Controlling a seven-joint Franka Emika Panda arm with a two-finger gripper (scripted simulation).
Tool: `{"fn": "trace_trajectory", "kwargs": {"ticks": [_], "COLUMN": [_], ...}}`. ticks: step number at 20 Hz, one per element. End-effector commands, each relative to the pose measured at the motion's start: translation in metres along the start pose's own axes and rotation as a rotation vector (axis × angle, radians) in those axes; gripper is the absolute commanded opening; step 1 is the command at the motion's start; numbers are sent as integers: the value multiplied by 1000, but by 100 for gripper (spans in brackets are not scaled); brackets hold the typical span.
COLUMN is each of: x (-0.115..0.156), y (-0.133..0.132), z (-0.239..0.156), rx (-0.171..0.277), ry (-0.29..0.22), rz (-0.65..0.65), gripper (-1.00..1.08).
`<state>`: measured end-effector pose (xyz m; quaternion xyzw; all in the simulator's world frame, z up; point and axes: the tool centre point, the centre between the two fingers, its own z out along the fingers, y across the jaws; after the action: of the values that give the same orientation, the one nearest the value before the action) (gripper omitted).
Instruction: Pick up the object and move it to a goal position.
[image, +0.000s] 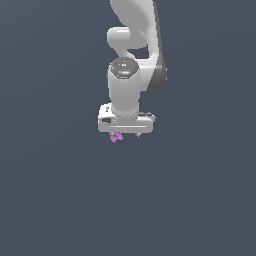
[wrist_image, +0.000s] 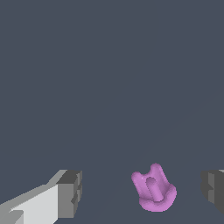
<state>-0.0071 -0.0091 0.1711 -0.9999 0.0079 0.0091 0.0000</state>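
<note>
Between wide end effector (wrist_image: 142, 192) fingers, seemingly untouched: object (wrist_image: 154, 189)

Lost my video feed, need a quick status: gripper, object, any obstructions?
Gripper open, fingers either side of the pink object, not touching. Object on the grey floor, closer to one finger. Nothing in the way.

A: Where is the arm?

B: The white arm (image: 131, 60) comes down from the top. It bends at a round joint, then points straight down.

A: And the claw?

B: The claw (image: 125, 134) hangs under the wrist block, low and facing down.

A: Are the fingers (wrist_image: 69, 194) together?

B: No. In the wrist view they stand wide apart, one on each side, with a big gap between them. They pinch nothing.
</note>
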Motion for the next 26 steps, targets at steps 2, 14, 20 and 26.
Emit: {"fn": "trace_trajectory", "kwargs": {"ticks": [2,14,20,26], "x": [0,0,1,0], "y": [0,0,1,2], "z": [0,-2,-12,-10], "rx": [0,4,22,21], "ry": [0,2,11,11], "rz": [0,7,44,36], "gripper": [100,100,100,100]}}
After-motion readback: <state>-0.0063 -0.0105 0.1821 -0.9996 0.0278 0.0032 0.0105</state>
